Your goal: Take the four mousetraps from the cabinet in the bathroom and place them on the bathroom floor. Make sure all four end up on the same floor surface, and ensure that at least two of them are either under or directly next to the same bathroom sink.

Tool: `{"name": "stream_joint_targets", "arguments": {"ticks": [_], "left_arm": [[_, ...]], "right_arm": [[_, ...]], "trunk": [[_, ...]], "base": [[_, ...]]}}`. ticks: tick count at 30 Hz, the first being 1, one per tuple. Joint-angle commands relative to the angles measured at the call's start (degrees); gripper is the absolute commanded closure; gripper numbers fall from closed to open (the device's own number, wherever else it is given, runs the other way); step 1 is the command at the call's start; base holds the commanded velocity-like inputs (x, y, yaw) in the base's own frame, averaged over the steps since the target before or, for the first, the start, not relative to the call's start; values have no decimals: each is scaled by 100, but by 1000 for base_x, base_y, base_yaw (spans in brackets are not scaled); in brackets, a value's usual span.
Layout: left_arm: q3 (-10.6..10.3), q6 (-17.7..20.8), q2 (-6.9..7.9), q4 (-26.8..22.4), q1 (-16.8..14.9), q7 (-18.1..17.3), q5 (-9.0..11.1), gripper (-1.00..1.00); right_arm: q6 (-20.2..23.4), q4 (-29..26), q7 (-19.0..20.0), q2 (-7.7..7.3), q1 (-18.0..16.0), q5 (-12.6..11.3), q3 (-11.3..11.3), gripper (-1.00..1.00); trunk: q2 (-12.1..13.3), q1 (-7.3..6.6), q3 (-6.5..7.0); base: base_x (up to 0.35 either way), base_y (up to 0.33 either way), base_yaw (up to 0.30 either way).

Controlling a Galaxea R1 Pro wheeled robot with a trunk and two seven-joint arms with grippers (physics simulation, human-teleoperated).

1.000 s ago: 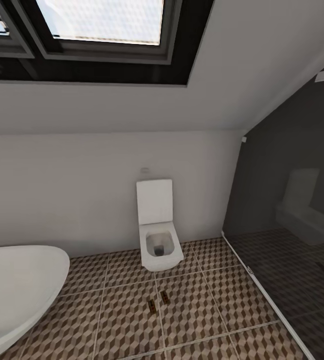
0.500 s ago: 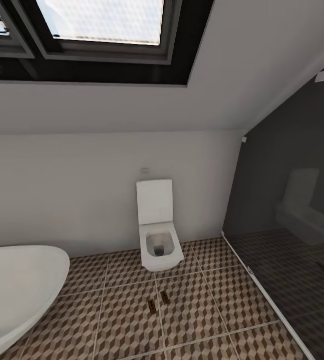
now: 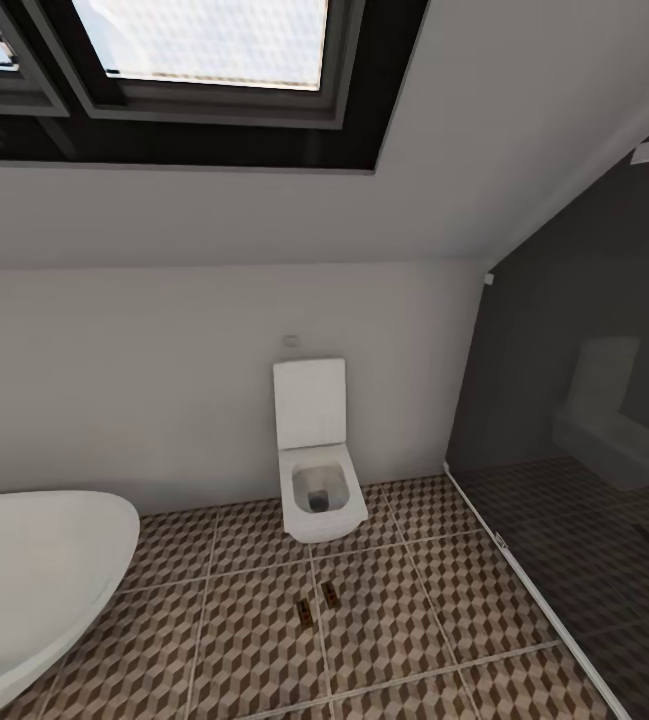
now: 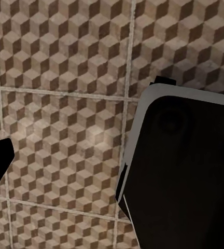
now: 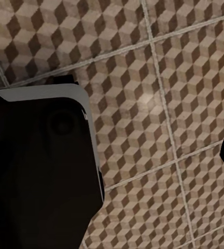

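**A:** What's at the left of the head view?

**B:** The rounded white end of a bathtub [image 3: 34,580], standing on the bathroom floor [image 3: 434,600], the tiles with the brown, beige and cream cube print. Above it a dark-framed window [image 3: 194,70] sits in the sloped ceiling.

**A:** And in the middle?

**B:** A white toilet [image 3: 316,470] against the pale wall, lid up. Just in front of it two mousetraps [image 3: 317,604] lie flat on the floor, side by side with a grout line running between them, close together but apart from the toilet. They are too small to make out more than tan boards with dark parts.

**A:** To the right?

**B:** A dark glass shower wall [image 3: 584,400], with a faint reflection of the toilet in it.

**A:** The left gripper?

**B:** In the left wrist view the left gripper [image 4: 86,171] hangs over bare tiles; one dark finger is a big block with a pale edge, the other shows as a dark tip at the frame edge. They stand wide apart with nothing between them.

**A:** The right one?

**B:** The same for the right gripper [image 5: 161,158] in its own view: spread wide, holding nothing, patterned floor between the fingers.
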Motion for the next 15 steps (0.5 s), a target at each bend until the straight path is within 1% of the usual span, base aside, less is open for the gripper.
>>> {"name": "stream_joint_targets", "arguments": {"ticks": [1, 5, 15], "left_arm": [[-49, -10, -2, -6, -3, 20, 44, -100], [-48, -7, -6, 1, -1, 12, 37, -100], [-40, -3, 41, 17, 21, 5, 38, -100]], "right_arm": [[-19, 14, -7, 10, -9, -54, 48, -100], [-18, 15, -9, 23, -7, -54, 48, -100], [-20, 13, -6, 34, -7, -54, 48, -100]], "trunk": [[-13, 3, -13], [-13, 3, -13], [-13, 3, -13]], "base": [[0, 0, 0], [0, 0, 0], [0, 0, 0]]}}
